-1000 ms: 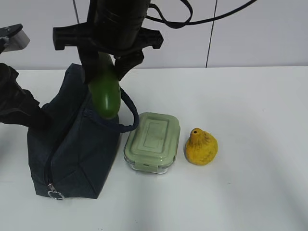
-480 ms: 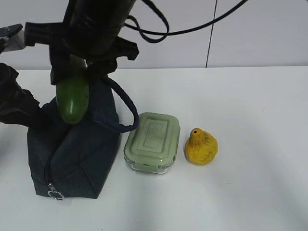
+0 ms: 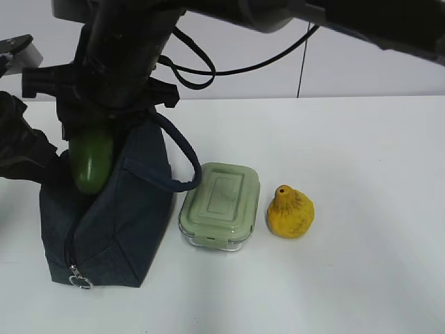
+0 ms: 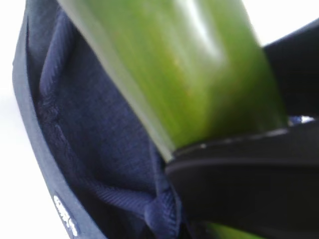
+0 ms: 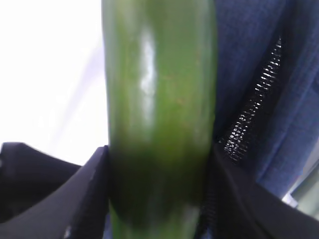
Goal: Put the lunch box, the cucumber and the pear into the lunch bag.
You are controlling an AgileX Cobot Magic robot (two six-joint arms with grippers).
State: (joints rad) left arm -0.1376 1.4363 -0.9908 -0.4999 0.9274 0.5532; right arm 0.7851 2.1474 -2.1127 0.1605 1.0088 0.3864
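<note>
Plain white counter (image 3: pixel 361 278) filling the foreground, pale wall (image 3: pixel 375 62) running behind at 12 o'clock, thin dark vertical seam (image 3: pixel 300 69) dividing it

I see the boxy dark navy fabric lunch bag (image 3: pixel 111 223) at the left edge of the white table (image 3: pixel 361 174), near its front. Just right of it sits the glass lunch box with the sage-green lid (image 3: pixel 221 204), and right of that, apart, the lumpy yellow pear (image 3: pixel 290 212). The long dark green cucumber (image 3: pixel 91 161) hangs upright over the bag's top left.
</note>
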